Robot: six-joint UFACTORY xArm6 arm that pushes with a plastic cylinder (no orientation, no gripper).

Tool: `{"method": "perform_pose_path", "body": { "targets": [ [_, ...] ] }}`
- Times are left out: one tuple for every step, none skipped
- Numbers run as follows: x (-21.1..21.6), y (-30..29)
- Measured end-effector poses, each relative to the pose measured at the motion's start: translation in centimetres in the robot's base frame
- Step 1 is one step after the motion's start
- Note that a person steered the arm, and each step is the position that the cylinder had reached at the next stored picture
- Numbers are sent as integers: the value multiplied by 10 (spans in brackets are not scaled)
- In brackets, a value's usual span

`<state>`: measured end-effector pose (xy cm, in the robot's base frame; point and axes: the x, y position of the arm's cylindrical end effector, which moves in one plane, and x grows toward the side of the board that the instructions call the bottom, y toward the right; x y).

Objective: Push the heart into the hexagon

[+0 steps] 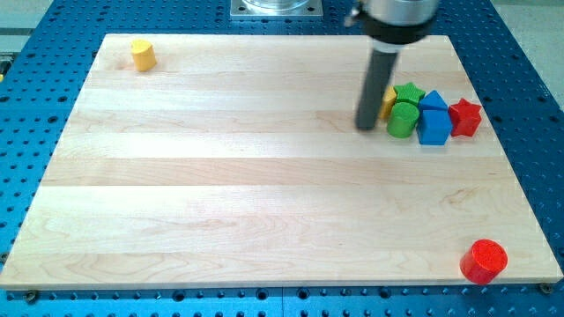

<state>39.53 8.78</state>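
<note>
**Operator:** Where was the rod?

**Arm:** You had my tip (367, 127) down on the board (264, 202), at the view's upper right. It stood just left of the green cylinder (402, 121), close to it; whether they touched, I couldn't tell. There was no gripper on the rod, so nothing was held.

**Operator:** And the heart and hexagon?

**Arm:** You had two yellow blocks, and I couldn't make out either shape. The corner yellow block (142, 55) sat alone at the top left, well apart from my tip. The hidden yellow block (389, 99) showed only partly behind the rod, beside the green star (410, 92). Two blue blocks (434, 128) and a red star (465, 117) finished that cluster on its right. A red cylinder (484, 261) sat at the bottom right.
</note>
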Motion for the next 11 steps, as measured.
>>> {"method": "perform_pose_path", "body": {
  "targets": [
    [-7,-167],
    [-45,-334],
    [-94,-391],
    [-138,-377],
    [-143,-366],
    [-142,-359],
    [-141,-281],
    [-130,-221],
    [-91,-163],
    [-90,-167],
    [-104,-248]
  ]
}}
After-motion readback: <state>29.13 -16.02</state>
